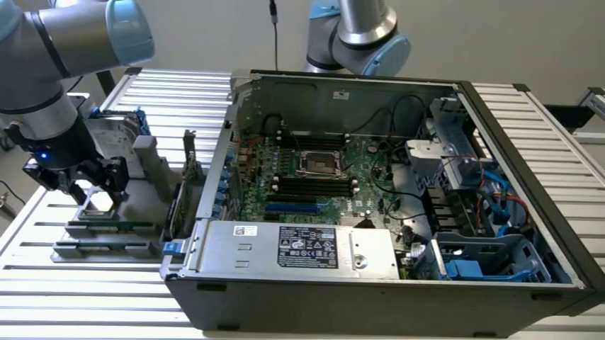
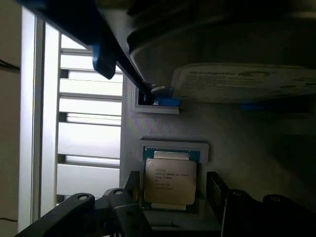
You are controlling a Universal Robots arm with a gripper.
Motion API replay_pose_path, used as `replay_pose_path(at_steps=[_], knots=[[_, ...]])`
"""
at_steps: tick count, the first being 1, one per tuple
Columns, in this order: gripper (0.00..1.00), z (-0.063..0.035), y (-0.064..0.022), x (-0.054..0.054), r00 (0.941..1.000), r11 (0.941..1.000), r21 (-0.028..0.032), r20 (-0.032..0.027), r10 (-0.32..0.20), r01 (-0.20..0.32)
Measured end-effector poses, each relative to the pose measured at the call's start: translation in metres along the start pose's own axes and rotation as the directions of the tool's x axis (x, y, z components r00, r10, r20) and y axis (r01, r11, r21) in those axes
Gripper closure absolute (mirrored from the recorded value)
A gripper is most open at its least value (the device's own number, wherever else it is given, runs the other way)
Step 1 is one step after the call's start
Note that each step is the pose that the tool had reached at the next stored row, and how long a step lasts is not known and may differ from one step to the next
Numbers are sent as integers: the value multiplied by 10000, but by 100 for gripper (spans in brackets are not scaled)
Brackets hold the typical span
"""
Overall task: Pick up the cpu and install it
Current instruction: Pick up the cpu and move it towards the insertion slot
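Gripper (image 1: 95,197) points down over the cpu (image 2: 170,181), fingers spread wide beside it, gripping nothing.

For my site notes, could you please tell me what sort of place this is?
Probably a robotics test bench for computer assembly: an open computer case lies on a slatted metal table, and the gripper hangs over the cpu.

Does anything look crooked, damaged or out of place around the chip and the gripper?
Nothing stands out. The small, flat, square cpu with a silver-grey metal top lies straight in its recess in the grey plastic holder, and the open black gripper straddles it.
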State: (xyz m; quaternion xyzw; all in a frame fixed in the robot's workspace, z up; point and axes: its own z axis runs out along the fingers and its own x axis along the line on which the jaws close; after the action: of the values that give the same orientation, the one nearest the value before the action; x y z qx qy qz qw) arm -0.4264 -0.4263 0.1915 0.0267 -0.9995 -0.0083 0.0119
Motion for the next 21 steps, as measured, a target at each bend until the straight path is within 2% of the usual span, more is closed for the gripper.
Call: replay_pose_path(at_steps=[21], knots=[[35, 43, 1, 8, 9999, 9999, -44, 4, 105, -105]])
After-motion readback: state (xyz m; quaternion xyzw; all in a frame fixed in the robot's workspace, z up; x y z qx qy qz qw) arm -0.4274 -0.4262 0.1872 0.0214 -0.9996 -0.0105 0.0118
